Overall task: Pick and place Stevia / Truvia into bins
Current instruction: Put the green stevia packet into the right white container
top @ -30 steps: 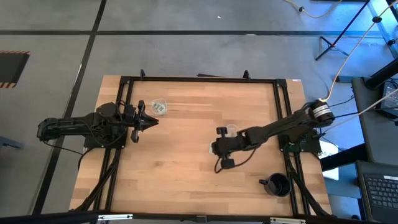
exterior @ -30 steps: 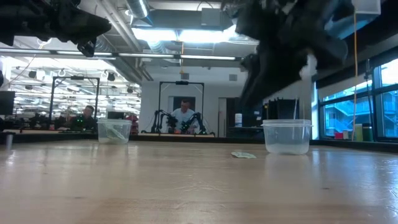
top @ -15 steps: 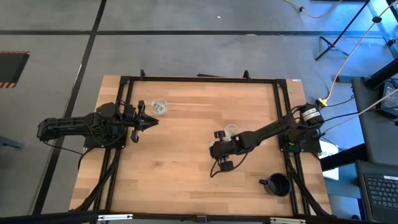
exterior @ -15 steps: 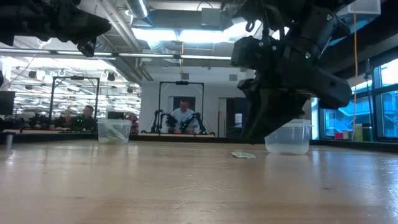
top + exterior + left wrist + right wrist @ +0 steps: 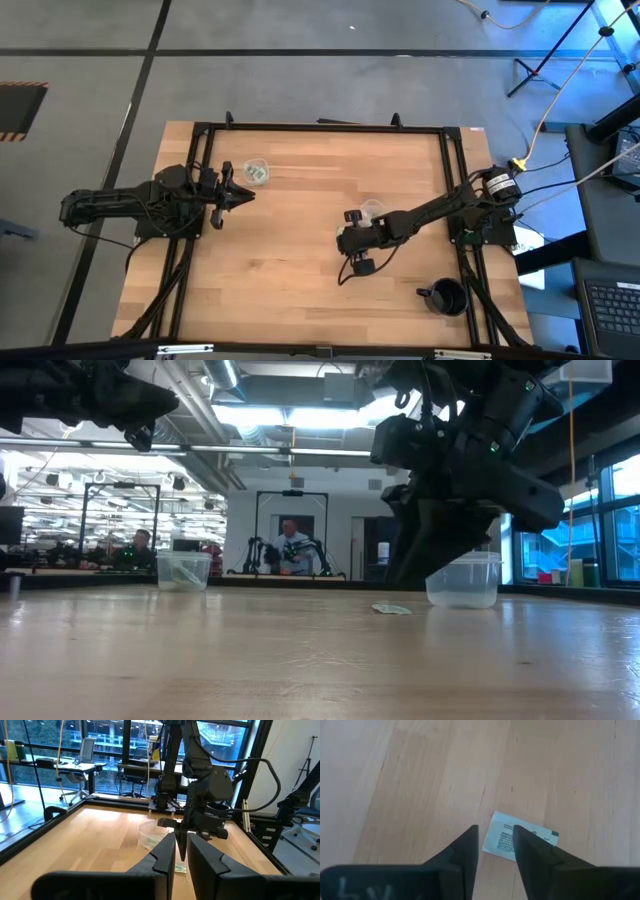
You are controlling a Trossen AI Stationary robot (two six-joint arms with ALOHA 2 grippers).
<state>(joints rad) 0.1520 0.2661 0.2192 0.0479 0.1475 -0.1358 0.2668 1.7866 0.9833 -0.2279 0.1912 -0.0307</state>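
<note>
Small flat white-and-green paper packet (image 5: pixel 520 842) lies flat on the wooden table (image 5: pixel 300 280), printed side up; right gripper (image 5: pixel 495 851) hovers over it, fingers slightly spread; left gripper (image 5: pixel 247 195) pressed together near the clear plastic cup (image 5: pixel 257 171).

Light wooden butcher-block counter (image 5: pixel 290 230) within a black metal frame. Black handled mug (image 5: pixel 447 297) stands upright near one corner. Two seated persons (image 5: pixel 293 548) occupy background workstations.
</note>
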